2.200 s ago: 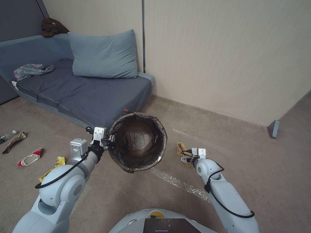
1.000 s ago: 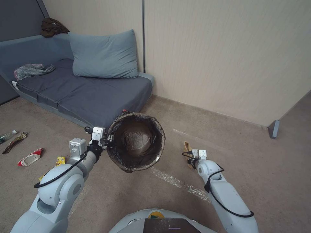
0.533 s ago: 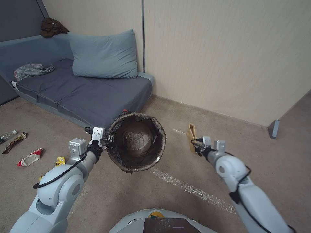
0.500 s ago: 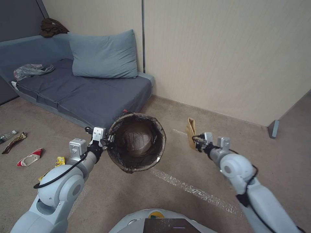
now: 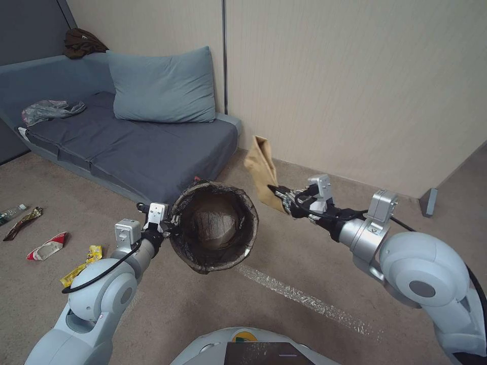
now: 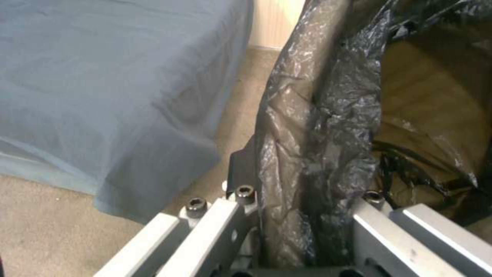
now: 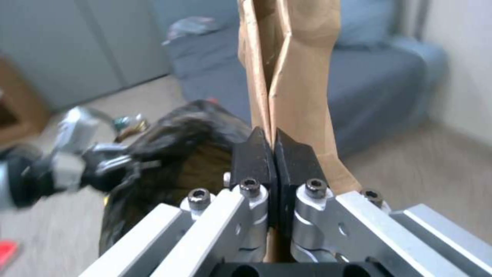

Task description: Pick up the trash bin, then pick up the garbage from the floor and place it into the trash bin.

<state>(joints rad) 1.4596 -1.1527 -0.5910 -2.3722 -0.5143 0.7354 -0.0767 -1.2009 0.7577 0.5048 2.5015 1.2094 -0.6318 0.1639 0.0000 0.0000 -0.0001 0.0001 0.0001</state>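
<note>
The trash bin (image 5: 213, 228) hangs off the floor, its mouth lined with a dark bag. My left gripper (image 5: 170, 223) is shut on its bag-wrapped rim (image 6: 307, 161). A piece of the garbage, a tan paper bag (image 5: 261, 172), stands upright in my right gripper (image 5: 281, 198), just right of the bin's rim and a little above it. The black fingertips (image 7: 295, 154) pinch the tan paper bag (image 7: 292, 69) at its lower end, with the trash bin (image 7: 174, 154) beyond. More garbage lies on the floor at left: a red-and-white snack bag (image 5: 48, 247), a yellow wrapper (image 5: 81, 266), a clear bottle (image 5: 11, 213).
A grey sofa (image 5: 137, 147) with a blue pillow (image 5: 162, 86) stands behind the bin, close to its far rim. A beige wall (image 5: 355, 86) runs along the right. A strip of tape (image 5: 304, 301) crosses the carpet in front. A dark wrapper (image 5: 23, 221) lies near the bottle.
My right arm has lifted the tan paper bag off the floor and carried it up and left toward the bin's rim. The left arm and the bin have barely moved.
</note>
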